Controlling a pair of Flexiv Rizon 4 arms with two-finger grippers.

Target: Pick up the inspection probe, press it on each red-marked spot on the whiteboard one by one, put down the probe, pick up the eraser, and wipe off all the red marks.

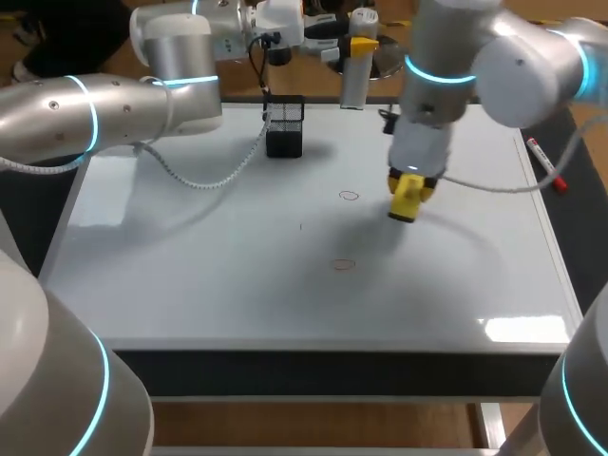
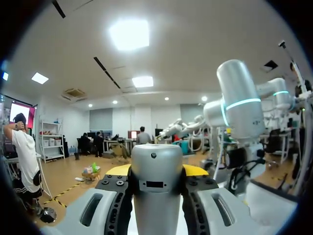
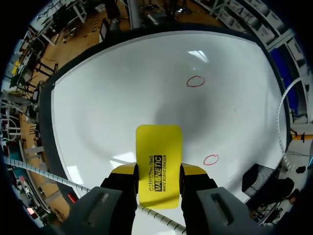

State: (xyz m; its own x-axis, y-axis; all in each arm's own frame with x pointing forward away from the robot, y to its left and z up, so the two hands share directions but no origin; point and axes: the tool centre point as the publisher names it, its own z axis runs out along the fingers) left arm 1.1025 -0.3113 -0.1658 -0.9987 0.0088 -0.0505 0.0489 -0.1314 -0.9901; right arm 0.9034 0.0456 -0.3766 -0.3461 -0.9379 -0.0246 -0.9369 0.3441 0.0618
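Note:
The whiteboard (image 1: 190,266) covers the table and bears two red circles (image 1: 349,196) (image 1: 343,265). My right gripper (image 1: 412,180) is shut on the yellow eraser (image 1: 407,202) and hangs just right of the farther circle. In the right wrist view the eraser (image 3: 158,164) sits between the fingers of the gripper (image 3: 158,176), above the board, with one circle (image 3: 211,159) beside it and the other (image 3: 195,82) ahead. My left gripper (image 1: 361,43) holds the grey inspection probe (image 1: 354,81) upright at the board's far edge. The left wrist view shows that gripper (image 2: 156,170) shut on the probe (image 2: 156,186).
A black mesh holder (image 1: 285,128) stands at the back of the board, with a coiled white cable (image 1: 204,176) trailing to its left. A red-capped marker (image 1: 546,163) lies along the right edge. The holder (image 3: 257,177) also shows in the right wrist view.

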